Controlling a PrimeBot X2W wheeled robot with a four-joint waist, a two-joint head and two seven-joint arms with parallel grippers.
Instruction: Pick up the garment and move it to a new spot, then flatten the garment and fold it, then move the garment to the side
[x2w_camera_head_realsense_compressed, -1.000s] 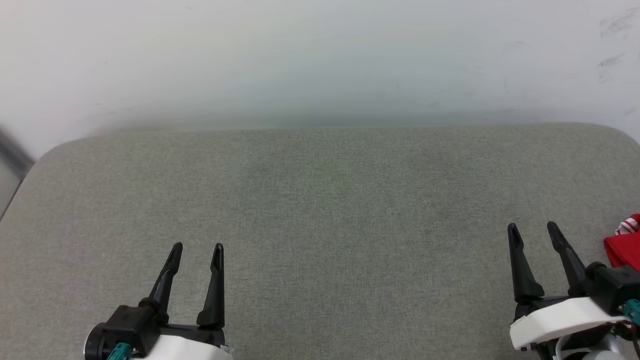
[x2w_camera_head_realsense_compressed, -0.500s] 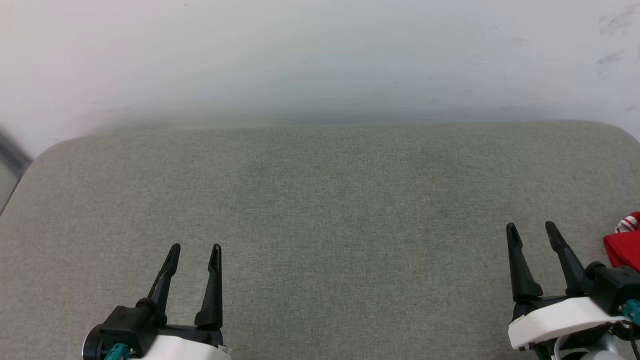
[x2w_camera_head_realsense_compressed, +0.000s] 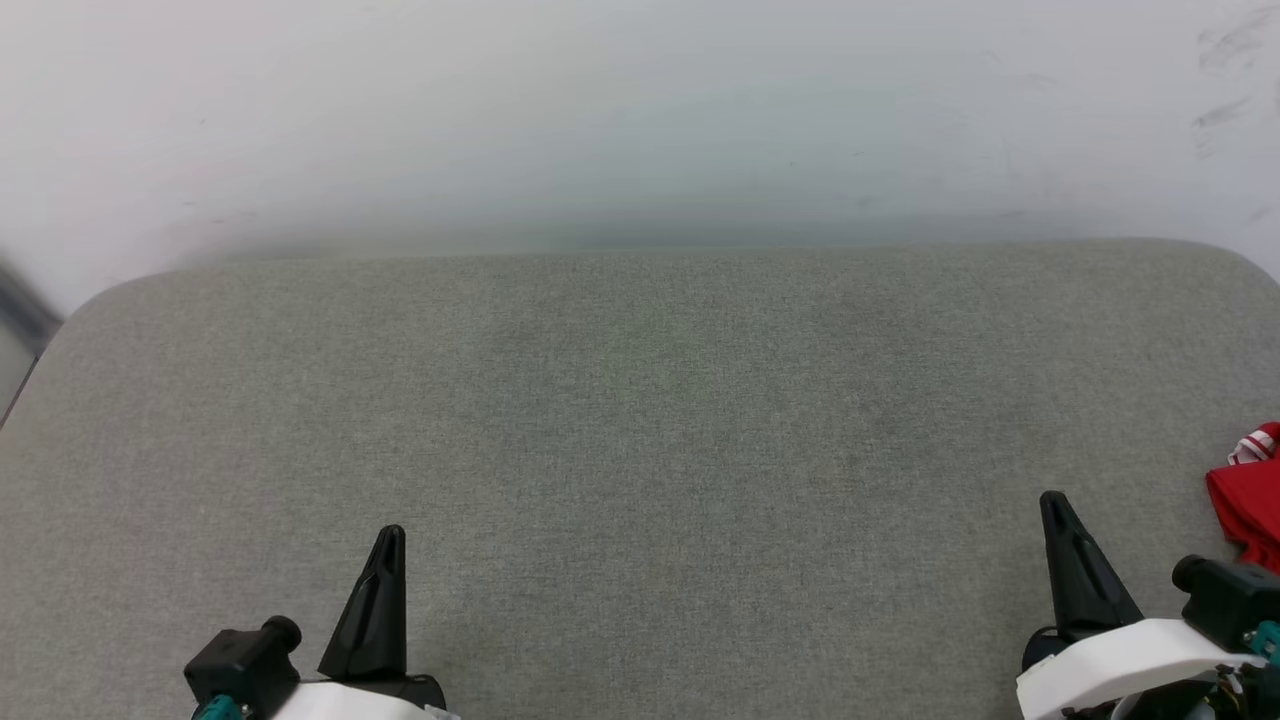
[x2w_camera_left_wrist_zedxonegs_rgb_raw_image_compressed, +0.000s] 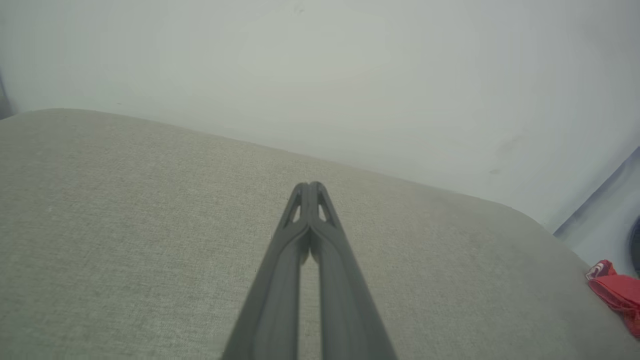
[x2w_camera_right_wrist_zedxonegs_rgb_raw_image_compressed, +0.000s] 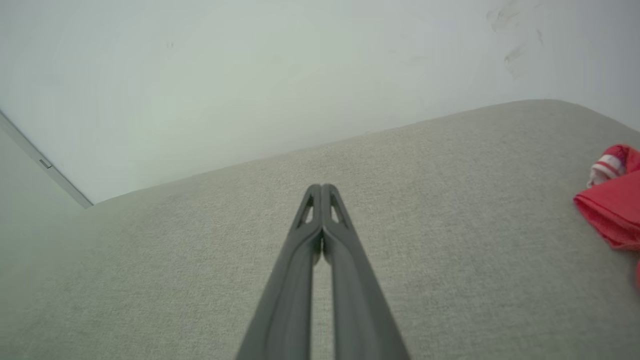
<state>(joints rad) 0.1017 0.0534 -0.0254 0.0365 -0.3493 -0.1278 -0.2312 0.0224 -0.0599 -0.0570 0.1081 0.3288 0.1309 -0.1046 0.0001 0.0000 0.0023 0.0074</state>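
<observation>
**padfan:** Big grey-green fabric surface (x2w_camera_head_realsense_compressed: 640, 420) with rounded corners, bare across the middle. Nearest the camera, along the bottom of the head view, sit the left gripper (x2w_camera_head_realsense_compressed: 390, 537) at lower left and the right gripper (x2w_camera_head_realsense_compressed: 1053, 503) at lower right, both pointing away from the robot.

**foldguy:** Jaws open or what?

**padfan:** Nope, pressed together on both. From the head each pair of dark fingers reads as one single spike. In the wrist views the tips meet, with just a thin slit further down. They're closed on themselves, not on any cloth.

**foldguy:** And the garment?

**padfan:** The garment (x2w_camera_head_realsense_compressed: 1245, 495) lies on the surface at the far right edge of the head view, a bit beyond the right gripper and off to its right. The fingers are clear of it. Lower down it looks right up against the black wrist housing, but I can't tell if they actually touch. All you get is a bunched red corner with a bit of red-and-white striped trim at its far end, and the frame cuts off the rest. It's well apart from the left gripper.

**foldguy:** Behind all that?

**padfan:** The surface's far edge runs straight across, then there's a plain pale wall (x2w_camera_head_realsense_compressed: 640, 120) with a few dark scuffs at upper right.
</observation>
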